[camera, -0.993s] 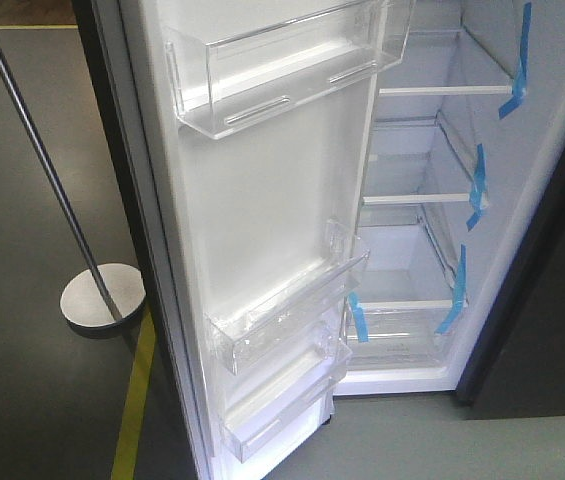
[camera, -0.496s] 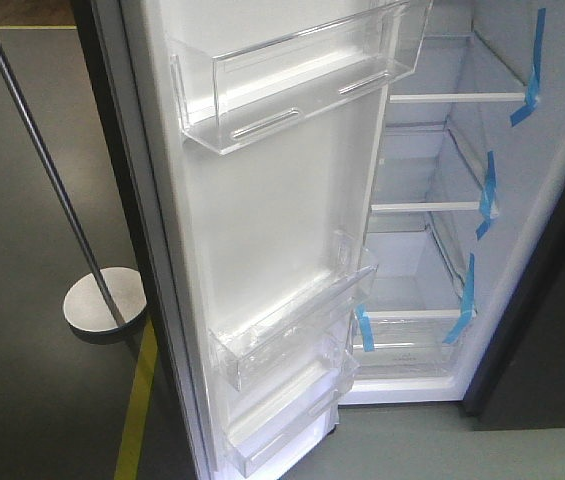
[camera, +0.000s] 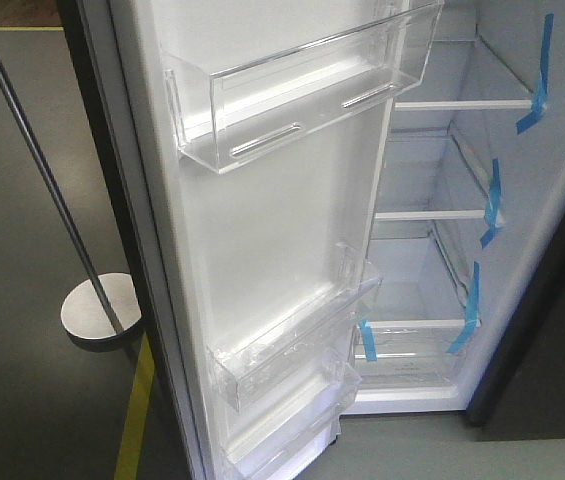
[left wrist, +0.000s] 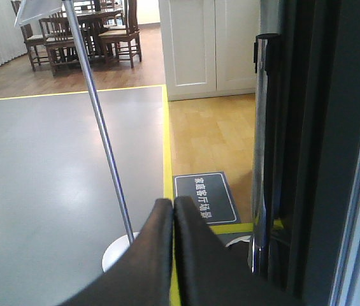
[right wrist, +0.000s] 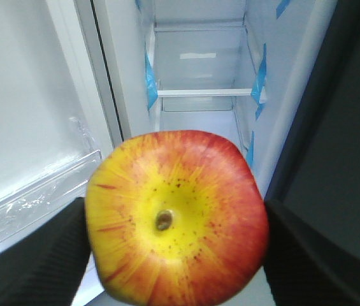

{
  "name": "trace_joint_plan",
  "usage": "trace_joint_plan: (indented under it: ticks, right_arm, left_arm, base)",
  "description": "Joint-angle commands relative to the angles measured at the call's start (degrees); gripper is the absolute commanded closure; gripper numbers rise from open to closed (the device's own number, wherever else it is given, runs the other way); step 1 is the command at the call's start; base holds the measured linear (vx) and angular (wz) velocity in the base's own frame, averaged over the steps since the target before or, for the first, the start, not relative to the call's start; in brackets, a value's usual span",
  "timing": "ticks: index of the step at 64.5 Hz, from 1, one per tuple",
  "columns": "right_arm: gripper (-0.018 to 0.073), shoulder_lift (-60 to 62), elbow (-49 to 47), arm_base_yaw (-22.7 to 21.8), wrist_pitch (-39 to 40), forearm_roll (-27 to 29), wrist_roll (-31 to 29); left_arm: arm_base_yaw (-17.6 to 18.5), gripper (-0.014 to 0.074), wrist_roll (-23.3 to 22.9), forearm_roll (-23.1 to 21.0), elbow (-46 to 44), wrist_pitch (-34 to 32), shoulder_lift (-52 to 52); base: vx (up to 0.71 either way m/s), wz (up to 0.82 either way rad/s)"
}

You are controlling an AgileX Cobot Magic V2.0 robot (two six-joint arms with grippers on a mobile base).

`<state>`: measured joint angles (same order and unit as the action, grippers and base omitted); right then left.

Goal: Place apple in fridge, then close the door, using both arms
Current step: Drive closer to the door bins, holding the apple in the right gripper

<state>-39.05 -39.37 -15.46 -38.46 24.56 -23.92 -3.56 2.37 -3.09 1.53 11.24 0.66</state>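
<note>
Right up against the right wrist camera, the apple (right wrist: 167, 197) sits clamped between the two dark fingers (right wrist: 33, 255) of the right gripper (right wrist: 176, 217), one pad pressed to each side. Its yellow dimpled end faces the lens, with red skin around the rim. The fruit hangs outside the fridge (right wrist: 199, 64), in front of its open compartment and level with the lower part.

On the other arm, the left gripper (left wrist: 172, 207) has its fingers pressed flat together with nothing between them. It is near the door's dark outer edge, just beside a shiny metal bar (left wrist: 262, 159) that runs upright along that edge.

Beyond the grippers, the door (camera: 282, 230) stands swung wide, its white inner face showing. A clear bin (camera: 292, 100) is fixed near the top and two more bins (camera: 282, 350) lower down. Past it, the white interior holds several shelves (camera: 452, 104), with blue tape (camera: 542, 70) strips stuck at their right ends.

Left of the door, a slanting pole (camera: 32, 150) rises from a round base (camera: 102, 310) on the grey floor, beside a yellow line (camera: 134, 410). Farther off lie a dark floor sign (left wrist: 206, 197), a white cabinet (left wrist: 208, 44) and wooden chairs (left wrist: 119, 35).
</note>
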Motion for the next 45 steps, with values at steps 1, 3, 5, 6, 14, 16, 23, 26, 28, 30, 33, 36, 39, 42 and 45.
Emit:
trace_joint_plan:
  ticks: [1,3,5,6,14,16,23,26,28,30,33,36,39,42,45]
  right_arm:
    - [0.0334,0.2,-1.7,-0.3,4.0,1.4,0.0]
    - [0.0334,0.2,-1.7,-0.3,4.0,1.4,0.0]
    - [0.0334,0.2,-1.7,-0.3,4.0,1.4,0.0]
    - [0.0334,0.2,-1.7,-0.3,4.0,1.4,0.0]
    - [0.0334,0.2,-1.7,-0.3,4.0,1.4,0.0]
    - [0.0334,0.2,-1.7,-0.3,4.0,1.4,0.0]
    - [0.0334,0.2,-1.7,-0.3,4.0,1.4,0.0]
    - [0.0334,0.2,-1.7,-0.3,4.0,1.4,0.0]
    - [0.0334,0.2,-1.7,-0.3,4.0,1.4,0.0]
    - [0.0334,0.2,-1.7,-0.3,4.0,1.4,0.0]
    - [0.0334,0.2,-1.7,-0.3,4.0,1.4,0.0]
    - [0.0334,0.2,-1.7,-0.3,4.0,1.4,0.0]
    - [0.0334,0.2,-1.7,-0.3,4.0,1.4,0.0]
    - [0.0334,0.2,-1.7,-0.3,4.0,1.4,0.0]
    - [0.0334,0.2,-1.7,-0.3,4.0,1.4,0.0]
  left_arm:
    - [0.3,0.0602,-0.3,-0.5,1.0,-4.0,0.8]
    - [0.3,0.0602,-0.3,-0.5,1.0,-4.0,0.8]
    - [0.3,0.0602,-0.3,-0.5,1.0,-4.0,0.8]
    - [0.3,0.0602,-0.3,-0.5,1.0,-4.0,0.8]
    - [0.3,0.0602,-0.3,-0.5,1.0,-4.0,0.8]
    - [0.3,0.0602,-0.3,-0.5,1.0,-4.0,0.8]
    - [0.3,0.0602,-0.3,-0.5,1.0,-4.0,0.8]
    - [0.3,0.0602,-0.3,-0.5,1.0,-4.0,0.8]
    - [0.3,0.0602,-0.3,-0.5,1.0,-4.0,0.8]
    - [0.3,0.0602,-0.3,-0.5,1.0,-4.0,0.8]
    - [0.3,0.0602,-0.3,-0.5,1.0,-4.0,0.8]
    - [0.3,0.0602,-0.3,-0.5,1.0,-4.0,0.8]
    - [0.3,0.0602,-0.3,-0.5,1.0,-4.0,0.8]
    - [0.3,0.0602,-0.3,-0.5,1.0,-4.0,0.8]
    - [0.3,0.0602,-0.3,-0.5,1.0,-4.0,0.8]
  base:
    - [0.04,0.00]
    - [0.04,0.00]
    - [0.04,0.01]
    - [0.04,0.01]
    - [0.04,0.00]
    - [0.04,0.00]
    - [0.03,0.01]
    - [0.03,0.01]
    - [0.03,0.01]
    - [0.03,0.01]
    - [0.02,0.00]
    - [0.02,0.00]
    - [0.02,-0.01]
    - [0.01,-0.01]
    - [0.01,-0.01]
